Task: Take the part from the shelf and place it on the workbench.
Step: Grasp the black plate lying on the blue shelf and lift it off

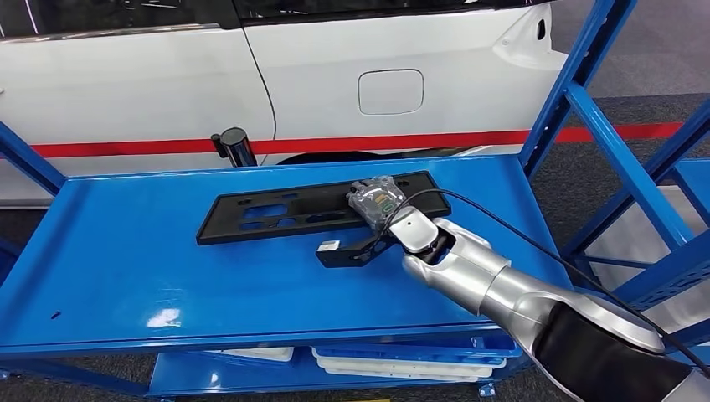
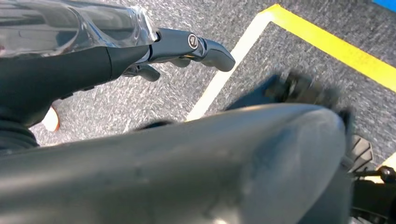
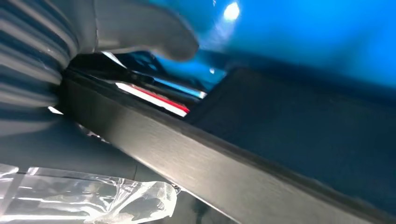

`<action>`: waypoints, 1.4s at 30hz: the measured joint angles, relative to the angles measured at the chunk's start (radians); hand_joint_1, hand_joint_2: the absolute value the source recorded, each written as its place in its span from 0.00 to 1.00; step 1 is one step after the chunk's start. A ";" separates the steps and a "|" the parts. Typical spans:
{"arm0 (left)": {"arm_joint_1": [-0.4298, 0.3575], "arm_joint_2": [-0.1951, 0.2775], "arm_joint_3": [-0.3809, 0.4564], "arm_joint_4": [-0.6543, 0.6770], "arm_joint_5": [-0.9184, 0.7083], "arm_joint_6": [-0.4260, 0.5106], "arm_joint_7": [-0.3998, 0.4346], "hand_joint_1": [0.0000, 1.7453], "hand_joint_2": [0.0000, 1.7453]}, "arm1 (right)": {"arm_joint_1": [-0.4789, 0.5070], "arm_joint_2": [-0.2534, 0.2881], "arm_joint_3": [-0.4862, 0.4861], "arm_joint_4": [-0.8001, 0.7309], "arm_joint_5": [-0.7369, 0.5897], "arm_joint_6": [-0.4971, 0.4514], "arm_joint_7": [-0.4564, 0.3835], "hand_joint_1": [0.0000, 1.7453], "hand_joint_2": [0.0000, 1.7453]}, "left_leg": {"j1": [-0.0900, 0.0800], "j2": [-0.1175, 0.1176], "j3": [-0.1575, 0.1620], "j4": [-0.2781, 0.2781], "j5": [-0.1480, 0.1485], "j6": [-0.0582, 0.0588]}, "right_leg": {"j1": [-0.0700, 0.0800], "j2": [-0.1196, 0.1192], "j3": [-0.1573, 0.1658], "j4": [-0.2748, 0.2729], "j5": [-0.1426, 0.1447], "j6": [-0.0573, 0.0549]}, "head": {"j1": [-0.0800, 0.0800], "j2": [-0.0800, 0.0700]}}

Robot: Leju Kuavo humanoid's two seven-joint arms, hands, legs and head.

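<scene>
A long, flat black part (image 1: pixel 276 213) with cut-outs lies flat on the blue shelf's top board (image 1: pixel 126 268). My right hand (image 1: pixel 378 201), wrapped in clear plastic, rests over the part's right end. In the right wrist view the part's edge (image 3: pixel 210 163) runs between the grey thumb (image 3: pixel 140 28) and the plastic-covered fingers. Blue board shows in the gap between the thumb and the part. My left hand (image 2: pixel 116 56) hangs over grey floor with its dark fingers stretched out and nothing in them.
A white car (image 1: pixel 335 75) behind a red barrier belt stands right behind the shelf. Blue uprights and braces (image 1: pixel 578 84) rise at the right. A black cable (image 1: pixel 519 239) trails along my right arm. White trays (image 1: pixel 393 364) sit on the lower board. A yellow floor line (image 2: pixel 336 46) crosses the floor.
</scene>
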 joint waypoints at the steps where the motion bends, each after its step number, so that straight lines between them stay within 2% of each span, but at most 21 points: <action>1: -0.001 0.000 0.000 0.000 0.000 0.001 0.000 0.00 0.00 | -0.003 0.001 0.000 0.002 -0.001 -0.006 -0.001 1.00 1.00 | 0.000 0.000 0.039 -0.082 0.033 0.004 | 0.000 0.000 0.002 0.000 0.000 0.001 | 0.000 0.000; 3: -0.004 0.000 0.000 0.000 0.000 0.002 0.000 0.00 0.00 | -0.007 0.003 0.001 0.007 -0.006 -0.023 -0.006 1.00 1.00 | -0.005 0.000 0.093 -0.198 0.071 0.011 | 0.003 0.001 0.000 0.000 0.001 0.008 | 0.001 0.000; 6: -0.003 0.000 0.000 0.000 0.000 0.003 0.000 0.00 0.00 | -0.009 0.006 0.002 0.011 -0.026 -0.058 -0.016 1.00 1.00 | -0.010 0.001 0.100 -0.219 0.077 0.023 | 0.003 0.003 -0.003 -0.004 0.004 0.024 | 0.002 0.000; 8: -0.004 0.000 0.000 0.000 0.002 0.007 -0.001 0.00 0.00 | -0.007 0.006 0.000 0.011 -0.064 -0.102 -0.037 1.00 1.00 | -0.007 0.002 0.104 -0.229 0.086 0.037 | 0.002 0.002 -0.016 0.025 -0.020 0.032 | 0.002 0.000; 11: -0.001 0.000 0.000 0.000 0.008 0.013 -0.005 0.00 0.00 | 0.006 0.006 -0.007 -0.011 -0.157 -0.190 -0.084 1.00 1.00 | -0.008 0.003 0.104 -0.233 0.091 0.047 | 0.002 0.001 -0.104 0.221 -0.121 0.035 | 0.004 0.000; 13: 0.004 0.000 0.001 0.000 0.013 0.020 -0.006 0.00 0.00 | 0.014 0.007 -0.011 -0.045 -0.225 -0.227 -0.104 1.00 1.00 | -0.010 0.003 0.104 -0.232 0.090 0.049 | 0.002 0.000 -0.147 0.310 -0.141 0.035 | 0.004 0.000; 14: 0.006 0.001 0.001 0.000 0.016 0.026 -0.007 0.00 0.00 | 0.017 0.007 -0.016 -0.069 -0.272 -0.247 -0.122 1.00 1.00 | -0.009 0.002 0.105 -0.231 0.088 0.048 | 0.001 0.000 -0.141 0.294 -0.121 0.035 | 0.004 0.000; 16: 0.012 0.001 0.002 0.000 0.025 0.038 -0.011 0.00 0.00 | 0.019 0.006 -0.032 -0.134 -0.396 -0.296 -0.173 1.00 1.00 | -0.007 -0.001 0.107 -0.225 0.081 0.044 | 0.000 -0.002 -0.083 0.162 -0.047 0.035 | 0.005 0.000; 18: 0.017 0.002 0.004 0.000 0.033 0.043 -0.017 0.00 0.00 | 0.015 0.006 -0.055 -0.221 -0.513 -0.333 -0.203 1.00 1.00 | -0.011 -0.002 0.103 -0.211 0.071 0.034 | -0.001 -0.003 -0.031 0.044 -0.003 0.032 | 0.004 0.000; 21: 0.023 0.003 0.005 0.000 0.039 0.042 -0.026 0.00 0.00 | 0.011 0.005 -0.078 -0.333 -0.599 -0.348 -0.217 1.00 1.00 | -0.013 -0.001 0.095 -0.203 0.066 0.025 | 0.001 0.000 -0.024 0.021 -0.004 0.023 | 0.003 0.000; 23: 0.028 0.004 0.007 0.000 0.044 0.043 -0.036 0.00 0.00 | 0.013 -0.001 -0.087 -0.401 -0.673 -0.355 -0.257 1.00 1.00 | -0.010 0.000 0.083 -0.175 0.044 0.016 | -0.001 0.000 -0.023 0.019 -0.003 0.012 | 0.003 0.000; 24: 0.030 0.005 0.008 0.000 0.047 0.043 -0.043 0.00 0.00 | 0.013 -0.004 -0.093 -0.439 -0.726 -0.358 -0.281 1.00 1.00 | -0.007 0.001 0.065 -0.132 0.018 0.009 | -0.003 0.000 -0.023 0.018 -0.003 0.007 | 0.003 0.000; 26: 0.031 0.006 0.010 0.000 0.054 0.045 -0.060 0.00 0.00 | 0.015 -0.010 -0.112 -0.529 -0.852 -0.363 -0.328 1.00 1.00 | -0.003 0.001 0.003 0.009 -0.049 -0.001 | -0.004 0.001 -0.023 0.018 -0.003 0.003 | 0.002 0.000; 28: 0.034 0.007 0.015 0.000 0.062 0.049 -0.075 0.00 0.00 | 0.031 -0.019 -0.130 -0.616 -0.962 -0.364 -0.365 1.00 1.00 | 0.001 0.002 -0.047 0.113 -0.080 -0.005 | -0.004 0.001 -0.021 0.018 -0.004 0.002 | 0.002 0.000; 29: 0.036 0.008 0.018 0.000 0.065 0.052 -0.080 0.00 0.25 | 0.045 -0.026 -0.138 -0.655 -0.996 -0.364 -0.378 1.00 1.00 | 0.002 0.002 -0.047 0.108 -0.066 -0.004 | -0.004 0.002 -0.019 0.018 -0.005 0.002 | 0.002 0.000; 30: 0.038 0.008 0.021 0.000 0.068 0.054 -0.085 0.00 0.50 | 0.058 -0.032 -0.144 -0.692 -1.016 -0.364 -0.388 1.00 1.00 | 0.002 0.001 -0.027 0.061 -0.035 -0.003 | -0.004 0.003 -0.018 0.018 -0.006 0.003 | 0.002 0.000; 32: 0.039 0.010 0.028 0.000 0.070 0.058 -0.090 0.00 1.00 | 0.078 -0.043 -0.154 -0.755 -1.032 -0.364 -0.407 1.00 1.00 | 0.001 0.001 0.042 -0.093 0.037 0.004 | -0.003 0.008 -0.016 0.018 -0.007 0.005 | 0.002 0.000; 34: 0.040 0.011 0.033 0.000 0.076 0.059 -0.100 0.00 1.00 | 0.103 -0.053 -0.165 -0.809 -1.057 -0.362 -0.441 1.00 1.00 | -0.003 -0.001 0.085 -0.188 0.066 0.009 | 0.000 0.011 -0.018 0.017 -0.006 0.012 | 0.002 0.000; 38: 0.052 0.012 0.047 0.000 0.103 0.065 -0.133 0.00 1.00 | 0.249 -0.067 -0.181 -0.908 -1.128 -0.337 -0.579 1.00 1.00 | -0.001 -0.004 0.095 -0.211 0.072 0.027 | 0.002 0.009 -0.017 0.019 -0.016 0.033 | 0.004 0.000; 40: 0.058 0.013 0.056 0.000 0.112 0.071 -0.147 0.00 1.00 | 0.326 -0.073 -0.182 -0.944 -1.139 -0.323 -0.636 1.00 1.00 | 0.000 -0.003 0.099 -0.219 0.077 0.040 | 0.001 0.006 -0.051 0.101 -0.071 0.037 | 0.004 0.000; 42: 0.062 0.014 0.062 0.000 0.115 0.075 -0.153 0.00 1.00 | 0.382 -0.078 -0.182 -0.970 -1.143 -0.311 -0.660 1.00 1.00 | -0.004 -0.001 0.099 -0.219 0.077 0.045 | 0.002 0.005 -0.116 0.245 -0.139 0.037 | 0.004 0.000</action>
